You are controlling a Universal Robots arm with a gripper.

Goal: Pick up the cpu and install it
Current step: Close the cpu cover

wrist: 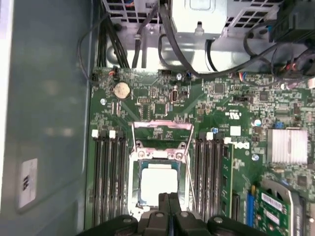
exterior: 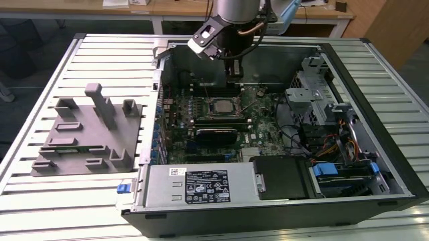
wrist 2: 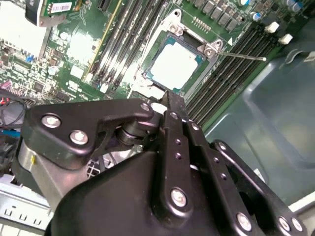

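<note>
**Cpu seated in the socket, claw closed just above**

Slatted metal table carries everything. On the exterior view's left, at nine o'clock from the open computer case, lies a grey plastic holder with upright posts, well apart from the work.

Inside the case, at six o'clock from the board, a silver power supply box with a black label fills the near edge. A small blue tab sticks out at its eight o'clock corner.

The cpu sits at the middle of the green motherboard, flat in its socket, silvery top up. The socket's metal hold-down frame is swung open beside it. A thin lever juts out across the memory slots that flank the socket on both sides.

The claw hangs at twelve o'clock from the cpu in the exterior view. Its black fingers are pressed together with nothing between them in both wrist views, and the tips are near the chip's edge.

At three o'clock stand a metal drive cage and a tangle of coloured cables, clear of the socket. A coin battery and a finned heatsink also sit on the board.
</note>
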